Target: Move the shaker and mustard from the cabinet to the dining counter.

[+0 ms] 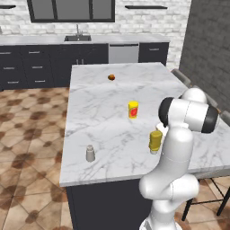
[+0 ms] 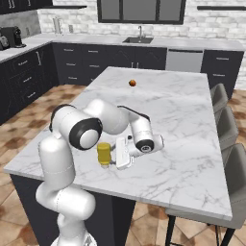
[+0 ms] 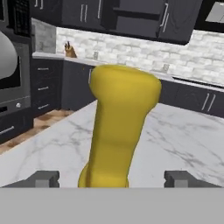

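The robot arm [image 1: 177, 148] is white, smooth & round, w/ fat tube parts that look like big sausages. Its joints have black rings & a dark grey round cap at the elbow. The bottom part is a fat white lump. The gripper [image 2: 116, 154] is white & boxy, w/ 2 small dark grey finger tips [image 3: 43, 178].

Mustard [image 1: 155, 140] (shaker [image 1: 90, 153] too) on counter [image 1: 112, 117].

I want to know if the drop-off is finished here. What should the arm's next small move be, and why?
Probably back the gripper straight away from the mustard. Its fingers stand wide on either side, and the bottle stands on the dining counter, as does the shaker.
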